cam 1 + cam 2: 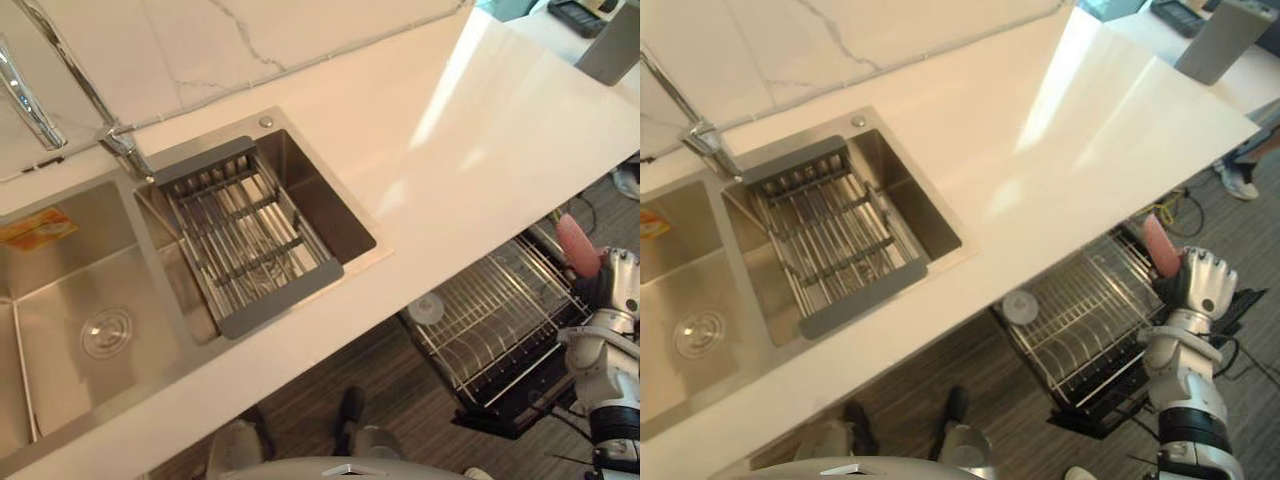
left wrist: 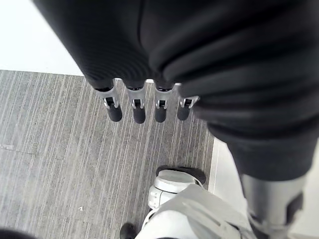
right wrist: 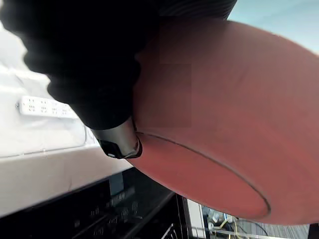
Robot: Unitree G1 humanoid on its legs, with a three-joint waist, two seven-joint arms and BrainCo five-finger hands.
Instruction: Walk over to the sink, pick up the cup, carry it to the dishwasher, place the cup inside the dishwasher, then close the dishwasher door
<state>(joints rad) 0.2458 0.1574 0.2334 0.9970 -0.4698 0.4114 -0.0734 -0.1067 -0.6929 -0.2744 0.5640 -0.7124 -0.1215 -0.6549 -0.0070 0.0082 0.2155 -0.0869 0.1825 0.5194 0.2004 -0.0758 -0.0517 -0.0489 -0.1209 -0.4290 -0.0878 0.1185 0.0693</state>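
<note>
Ahead of you the stainless steel double sink (image 1: 60, 290) is set into the glossy white countertop (image 1: 480, 130). A grey-framed wire draining basket (image 1: 240, 235) sits in its right bowl, and the chrome tap (image 1: 30, 105) rises behind the divider. Under the counter's right end the wire dishwasher rack (image 1: 1080, 310) stands pulled out over the floor, with a small white round item (image 1: 1020, 306) lying at its sink-side corner. The counter edge overhangs the rack's inner part.

The smooth pink cup (image 1: 1159, 247) is in your right hand (image 1: 1205, 285) – fingers curled round it, a dark tip pressed to its wall (plain in the right wrist view). Cup and hand hang above the rack's outer right corner.

Your left hand (image 2: 134, 107) hangs with straight fingers, holding nothing, over the grey ribbed floor (image 2: 60, 149).

A marble-look white wall (image 1: 250, 40) backs the counter; a grey box (image 1: 1220, 40) stands on a separate white surface past its right end – beyond it, a person's shoe (image 1: 1240, 180).
</note>
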